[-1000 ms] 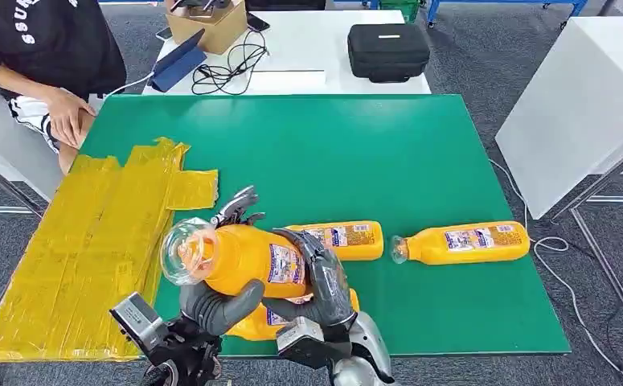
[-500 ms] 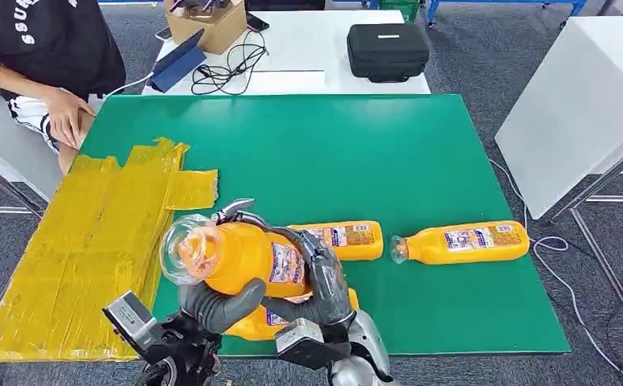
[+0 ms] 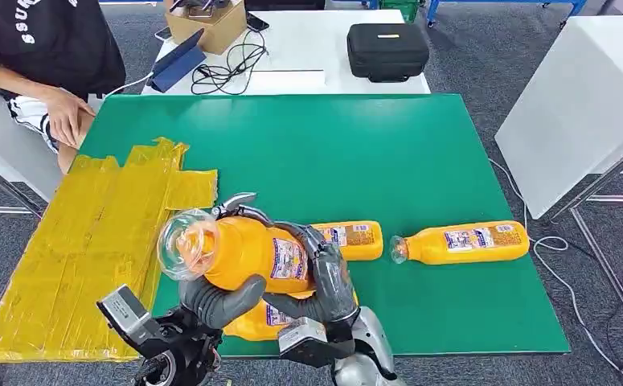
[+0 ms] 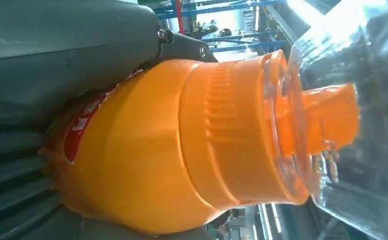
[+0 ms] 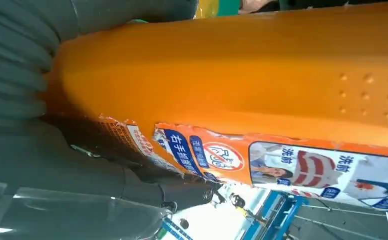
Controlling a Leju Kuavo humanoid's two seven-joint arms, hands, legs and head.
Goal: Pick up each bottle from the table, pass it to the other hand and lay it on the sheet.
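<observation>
Head view, left robot hand [image 3: 215, 299] and right robot hand [image 3: 324, 277] both gripping bottle [image 3: 239, 253]

Orange bottles [image 3: 247, 256], yellow sheet [image 3: 91, 241], green table [image 3: 388, 161], black case [image 3: 388, 50].

Orange clear-capped bottle [image 3: 243, 256] held tilted; three bottles lie beyond.

A bottle [image 3: 239, 253] is held above the near edge of the table [image 3: 372, 153], gripped from the left by the left hand [image 3: 215, 301] and from the right by the right hand [image 3: 328, 281], its cap end pointing left toward the sheet [image 3: 91, 241]. A second bottle [image 3: 252, 322] lies directly beneath it on the table. A third bottle [image 3: 354, 239] lies just behind the right hand, and a fourth bottle [image 3: 462, 243] lies to its right, apart from it. The sheet covers the table's left part. A person [image 3: 43, 56] sits at the far left corner.
</observation>
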